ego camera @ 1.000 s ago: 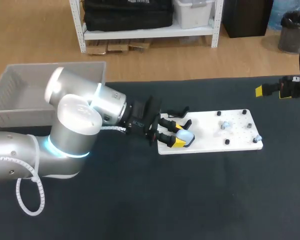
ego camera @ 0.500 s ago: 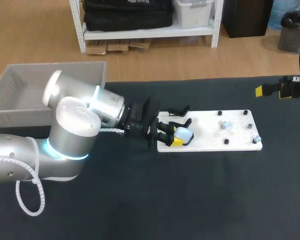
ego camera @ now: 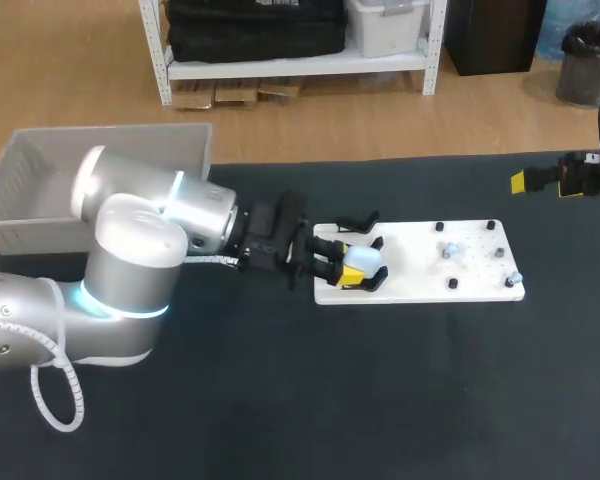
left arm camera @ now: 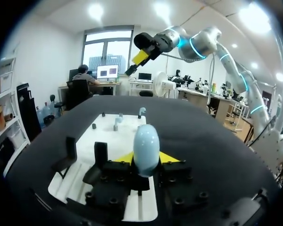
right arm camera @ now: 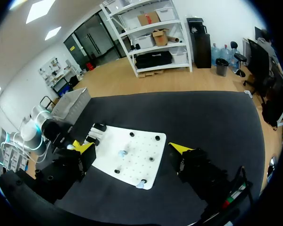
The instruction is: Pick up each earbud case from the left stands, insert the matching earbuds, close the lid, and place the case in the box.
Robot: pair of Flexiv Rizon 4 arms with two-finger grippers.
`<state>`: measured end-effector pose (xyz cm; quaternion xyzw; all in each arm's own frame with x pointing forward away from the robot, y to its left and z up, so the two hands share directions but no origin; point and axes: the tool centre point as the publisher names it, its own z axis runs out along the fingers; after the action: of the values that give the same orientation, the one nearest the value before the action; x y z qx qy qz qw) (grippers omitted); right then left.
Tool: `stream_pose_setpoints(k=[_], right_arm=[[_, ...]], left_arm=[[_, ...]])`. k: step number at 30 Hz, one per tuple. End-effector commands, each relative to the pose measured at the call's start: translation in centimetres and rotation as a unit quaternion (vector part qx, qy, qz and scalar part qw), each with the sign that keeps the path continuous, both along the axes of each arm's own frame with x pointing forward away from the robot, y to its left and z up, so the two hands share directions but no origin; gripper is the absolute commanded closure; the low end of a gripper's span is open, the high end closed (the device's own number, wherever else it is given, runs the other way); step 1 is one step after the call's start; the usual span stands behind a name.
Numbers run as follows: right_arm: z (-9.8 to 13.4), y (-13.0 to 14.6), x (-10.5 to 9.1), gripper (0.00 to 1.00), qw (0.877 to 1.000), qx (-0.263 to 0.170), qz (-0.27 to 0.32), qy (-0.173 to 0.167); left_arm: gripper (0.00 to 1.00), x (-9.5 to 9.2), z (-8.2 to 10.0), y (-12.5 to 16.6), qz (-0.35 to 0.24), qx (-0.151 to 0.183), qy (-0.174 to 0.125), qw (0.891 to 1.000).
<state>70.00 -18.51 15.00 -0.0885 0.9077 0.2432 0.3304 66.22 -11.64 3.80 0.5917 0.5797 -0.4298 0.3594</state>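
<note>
Pale blue earbud case (left arm camera: 146, 147) is clamped in the left gripper (ego camera: 352, 272) jaws over the white board's (ego camera: 430, 262) left edge, right gripper (right arm camera: 132, 148) jaws spread open.

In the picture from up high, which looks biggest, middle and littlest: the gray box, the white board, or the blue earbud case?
1. Gray box, biggest, even with the left arm covering part of it.
2. White board, somewhat smaller.
3. Light blue earbud case, by far the littlest.
</note>
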Motion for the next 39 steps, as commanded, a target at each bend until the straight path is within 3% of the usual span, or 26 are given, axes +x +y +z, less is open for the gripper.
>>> stream_pose_setpoints(k=[1, 15, 39], right_arm=[[0.0, 0.0, 0.0, 0.00, 1.000, 0.000, 0.000, 0.000], [0.0, 0.0, 0.0, 0.00, 1.000, 0.000, 0.000, 0.000], [0.0, 0.0, 0.0, 0.00, 1.000, 0.000, 0.000, 0.000]], left_arm=[[1.00, -1.1, 1.0, 0.7, 0.010, -0.019, -0.007, 1.000], [1.00, -3.1, 5.7, 0.1, 0.018, -0.120, -0.027, 0.992], [1.00, -3.1, 5.7, 0.1, 0.018, -0.120, -0.027, 0.992]])
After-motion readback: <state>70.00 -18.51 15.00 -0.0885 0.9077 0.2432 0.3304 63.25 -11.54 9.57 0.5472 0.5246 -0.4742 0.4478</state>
